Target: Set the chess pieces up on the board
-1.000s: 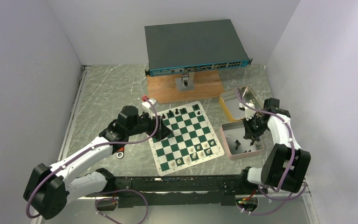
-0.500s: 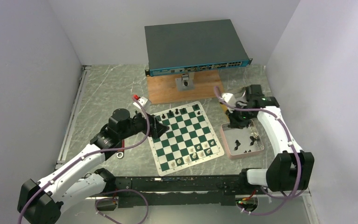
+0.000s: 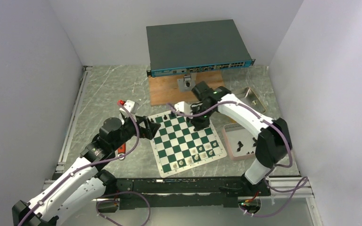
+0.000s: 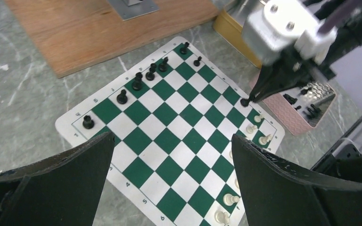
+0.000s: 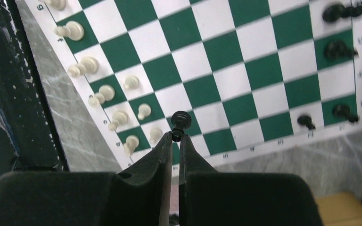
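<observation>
From above, the right tool hangs over the far right part of the board, which lies flat on the worktop. The left tool sits at the board's left edge. A pink tray lies just right of the board with a few black pieces in it, too small to count.

In the left wrist view, the left tool is spread wide and holds nothing. Seven black pieces stand along the far side of the board. The right tool pinches one black pawn above the board's right side.

In the right wrist view, the right tool is pressed together on the black pawn, gripping it by its head, above the board. Nine white pieces show along one edge and four black pieces along the opposite one.
</observation>
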Action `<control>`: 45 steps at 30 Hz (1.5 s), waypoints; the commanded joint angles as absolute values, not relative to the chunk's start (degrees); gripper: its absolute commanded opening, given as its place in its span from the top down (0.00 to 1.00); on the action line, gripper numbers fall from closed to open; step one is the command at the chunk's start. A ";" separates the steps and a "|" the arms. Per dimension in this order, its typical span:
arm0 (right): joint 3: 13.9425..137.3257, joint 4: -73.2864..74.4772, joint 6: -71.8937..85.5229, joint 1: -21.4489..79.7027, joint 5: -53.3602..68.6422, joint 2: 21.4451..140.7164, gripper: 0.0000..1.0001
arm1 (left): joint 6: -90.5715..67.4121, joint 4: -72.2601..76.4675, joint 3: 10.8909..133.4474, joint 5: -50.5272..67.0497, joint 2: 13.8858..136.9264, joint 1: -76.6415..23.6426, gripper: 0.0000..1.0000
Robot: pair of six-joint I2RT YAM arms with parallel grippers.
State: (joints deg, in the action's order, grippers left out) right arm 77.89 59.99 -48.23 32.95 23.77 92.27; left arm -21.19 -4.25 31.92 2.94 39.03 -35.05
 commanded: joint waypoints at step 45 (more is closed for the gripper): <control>93.48 51.50 -38.67 48.45 11.74 112.71 0.52 | -34.51 -23.56 30.67 -24.23 26.94 -34.89 0.02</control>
State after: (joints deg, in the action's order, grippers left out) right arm 92.18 51.79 -39.33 49.15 10.79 118.96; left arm -35.94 -24.75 30.20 -26.55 26.48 -35.05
